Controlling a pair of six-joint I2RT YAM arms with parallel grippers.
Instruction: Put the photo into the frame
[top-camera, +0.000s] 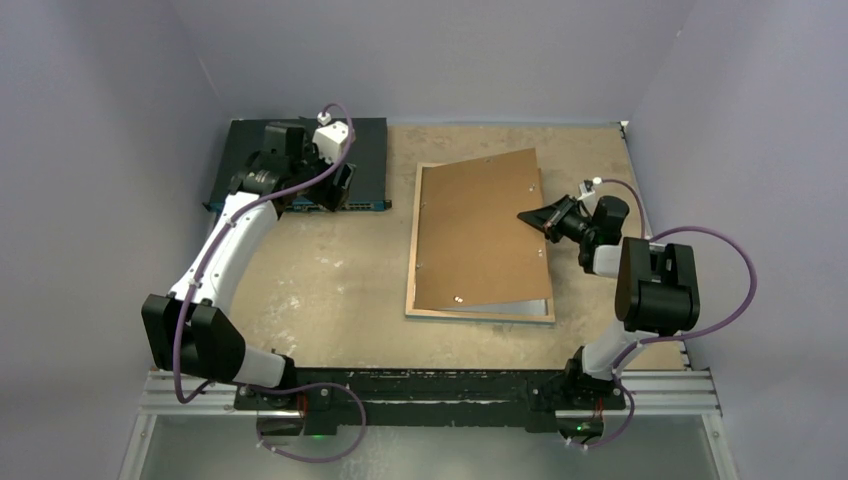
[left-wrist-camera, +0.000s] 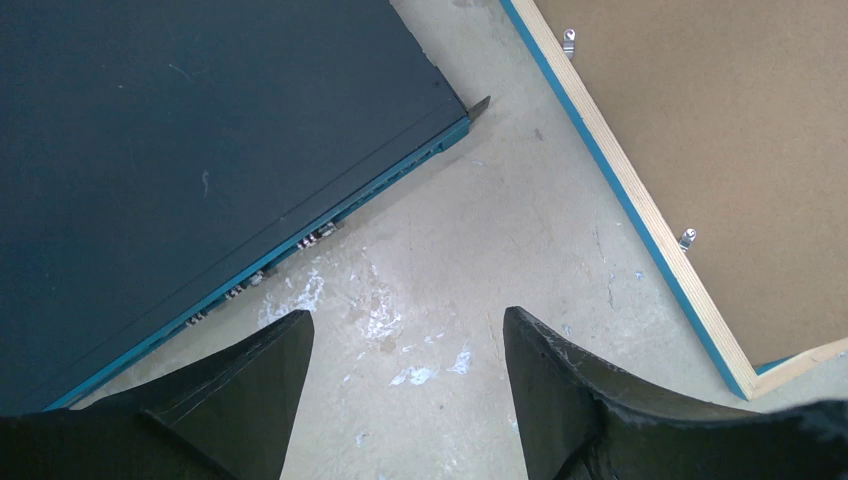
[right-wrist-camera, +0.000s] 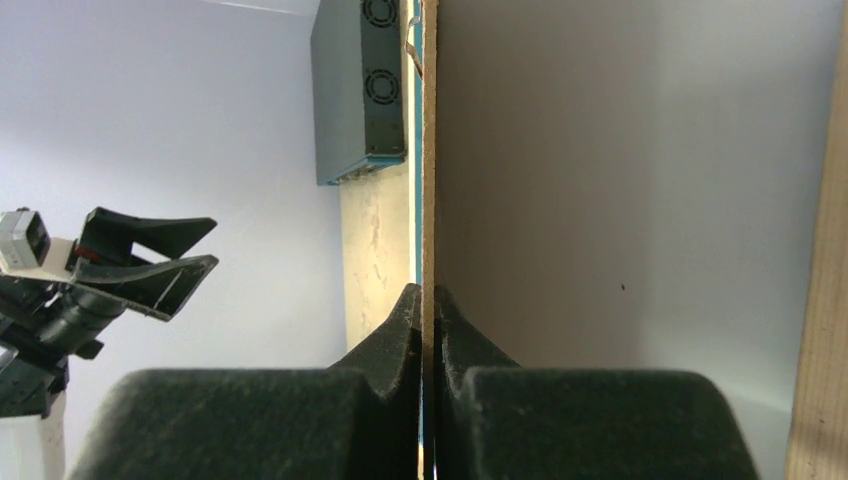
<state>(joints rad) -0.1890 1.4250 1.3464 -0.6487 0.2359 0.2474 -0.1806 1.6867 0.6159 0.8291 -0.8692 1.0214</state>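
**Right side.** The right claw (top-camera: 530, 215) is pressed together on the right edge of the brown board (top-camera: 470, 230), pinching it. That side of the board is tipped up, while its left edge seems to rest on the frame (top-camera: 470, 316). Held this way, the frame's back probably stays open for loading.

**Frame.** It lies face down on the counter (top-camera: 330, 290), right of centre. Its pale wood rim faces up, bright blue shows along the outer side, and small metal clips (left-wrist-camera: 687, 238) sit on the brown board.

**Left side.** The left claw (top-camera: 340, 180) is spread and holds nothing. It hovers over the counter beside the dark box (top-camera: 240, 160) at the far left, apparently parked out of the way.

**Photo.** No balloon print can be made out. A grey strip shows under the board's near edge, and I cannot tell whether it is glass or the print's back.
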